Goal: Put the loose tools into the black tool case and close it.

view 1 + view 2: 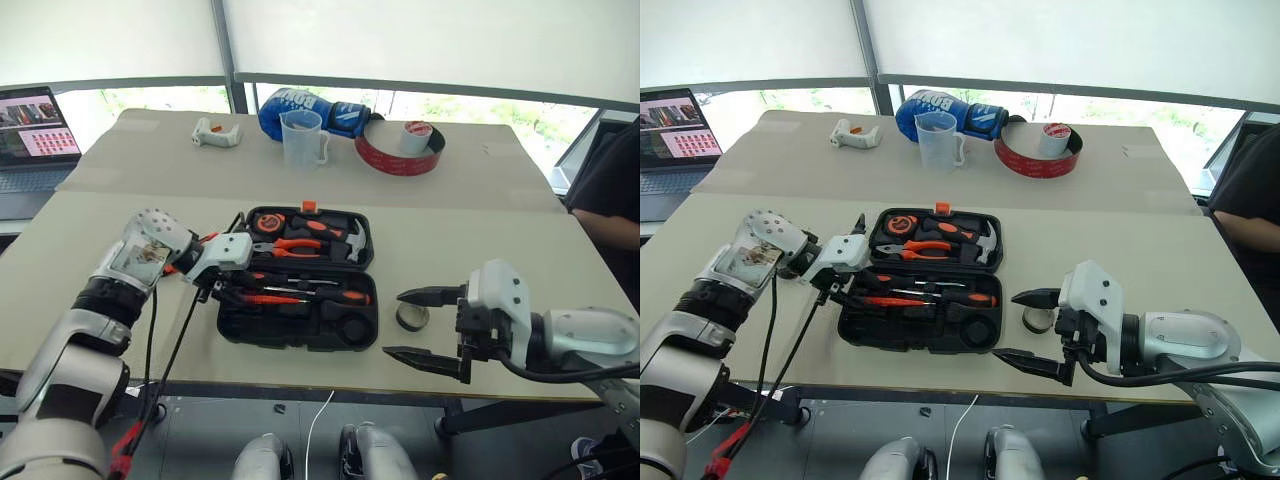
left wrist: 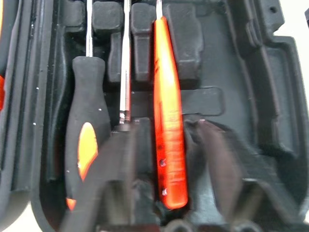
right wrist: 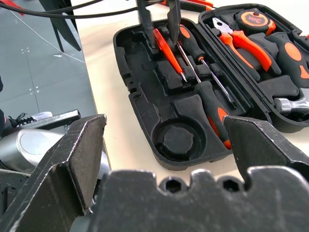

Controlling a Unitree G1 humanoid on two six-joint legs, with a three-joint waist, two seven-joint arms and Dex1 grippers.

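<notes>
The black tool case [image 1: 300, 325] lay open flat near the front edge of the table [image 1: 120, 215], its far half already packed with the pliers [image 1: 296, 246], hammer [image 1: 352, 243] and tape measure [image 1: 267, 222], which is likely why all the work was going on in the near half. There the left gripper [image 3: 158, 21] reached down into the case at its left end, its two fingers [image 2: 116, 169] parted to either side of the slim orange tester screwdriver [image 2: 166, 121], which lay in its moulded slot; the fingers were spread loosely around the handle, not pinching it, so I judged the tester had just been set down and let go. Beside it the two black-and-orange screwdrivers [image 3: 212, 94] lay lengthwise in their own grooves. The round recess [image 3: 176, 140] at the case's right end was empty, and it looked made for the small dark tape roll [image 1: 412, 317], which sat on the table just right of the case. The right gripper [image 1: 425, 327] hovered over that spot with its jaws spread wide, one finger on each side of the roll and nothing held, apparently lined up to take it. I could not make out the utility knife. The lid would have to wait until the roll was in.
</notes>
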